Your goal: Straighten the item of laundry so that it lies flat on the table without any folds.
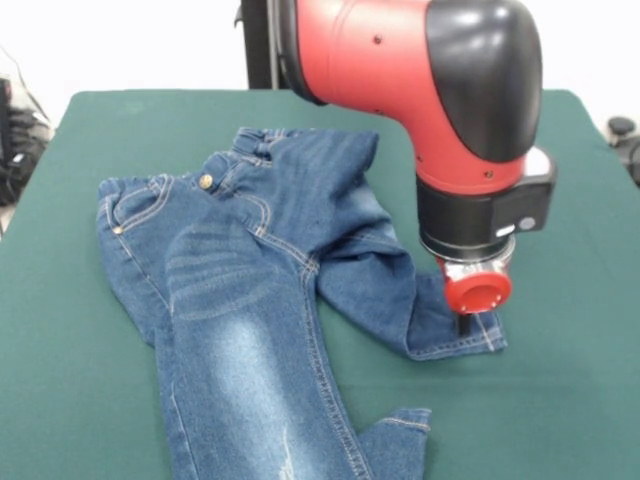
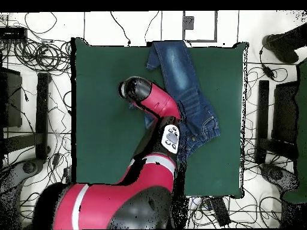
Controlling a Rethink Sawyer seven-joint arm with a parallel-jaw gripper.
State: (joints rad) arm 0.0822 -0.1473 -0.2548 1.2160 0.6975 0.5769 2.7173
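Observation:
The blue denim jeans (image 1: 250, 300) lie crumpled on the green table (image 1: 80, 400). The waistband with the brass button (image 1: 206, 181) points to the far side. One leg runs toward the near edge; the other is folded across to the right, and its hem (image 1: 470, 345) lies under my gripper (image 1: 465, 325). The gripper is down at that hem, touching or just above it. The red wrist cap (image 1: 478, 290) hides most of it. In the overhead view the jeans (image 2: 180, 78) lie right of centre on the table (image 2: 102, 120), and the arm (image 2: 153, 105) covers the gripper.
The bulky red and black arm (image 1: 420, 70) hangs over the table's far right part. In the overhead view, cables (image 2: 42, 54) and dark stands (image 2: 267, 120) surround the table on the floor. A dark object (image 2: 282, 42) lies off the top right corner.

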